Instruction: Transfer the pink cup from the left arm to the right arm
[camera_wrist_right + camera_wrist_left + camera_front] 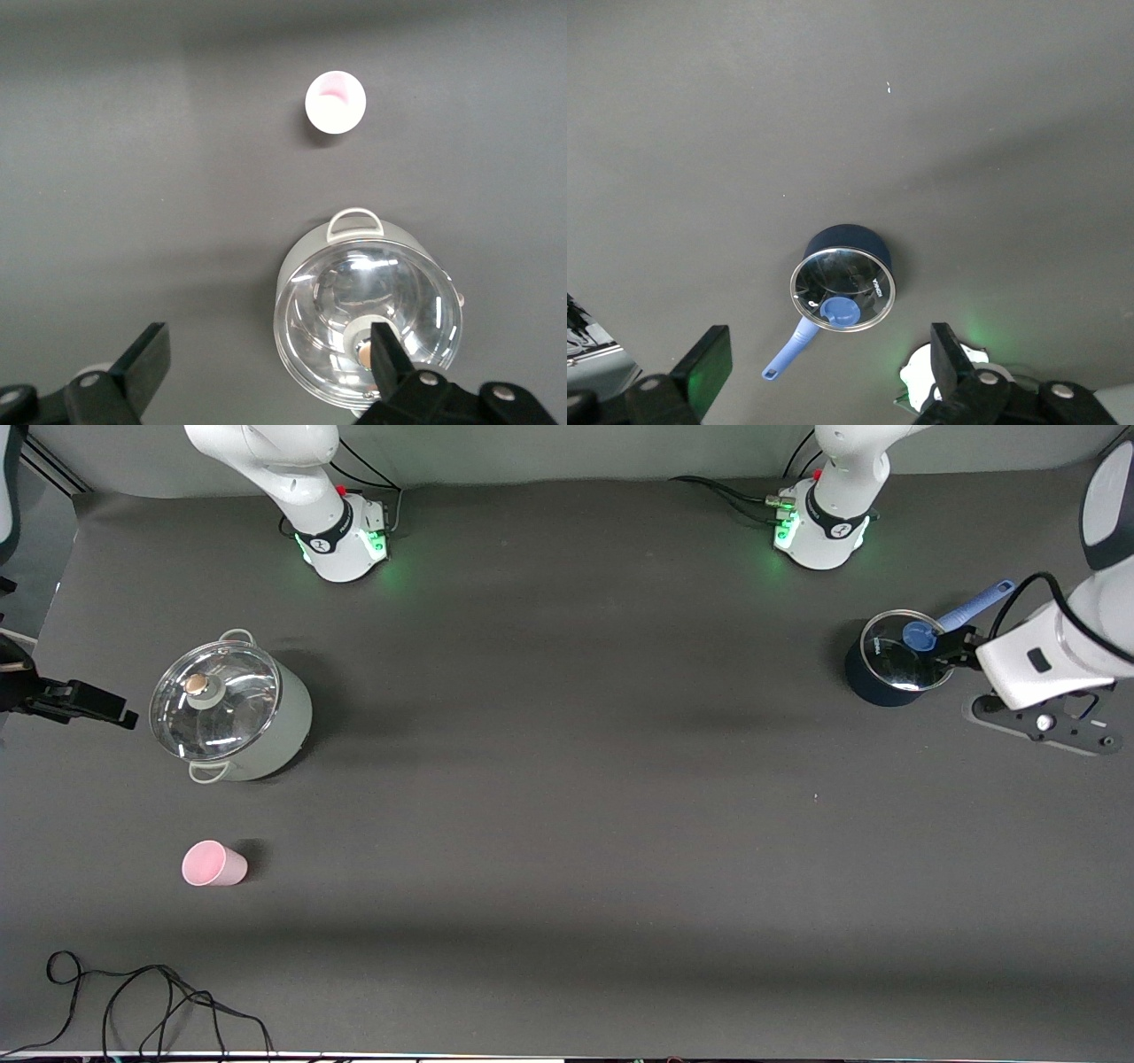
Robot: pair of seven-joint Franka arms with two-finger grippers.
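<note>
The pink cup [213, 864] stands upright on the dark table at the right arm's end, nearer to the front camera than the lidded grey pot. It also shows in the right wrist view [335, 102], seen from above. No gripper touches it. My right gripper [97, 704] hangs open and empty in the air beside the grey pot, at the table's edge; in its wrist view [266, 354] the jaws stand wide apart. My left gripper [961, 646] is open and empty high over the dark saucepan at the left arm's end, jaws wide apart in its wrist view [828, 354].
A grey pot with a glass lid [230, 708] stands at the right arm's end, also in the right wrist view [368, 310]. A dark saucepan with a blue handle and glass lid [895, 660] [843, 283] stands at the left arm's end. A black cable [133, 1001] lies near the front edge.
</note>
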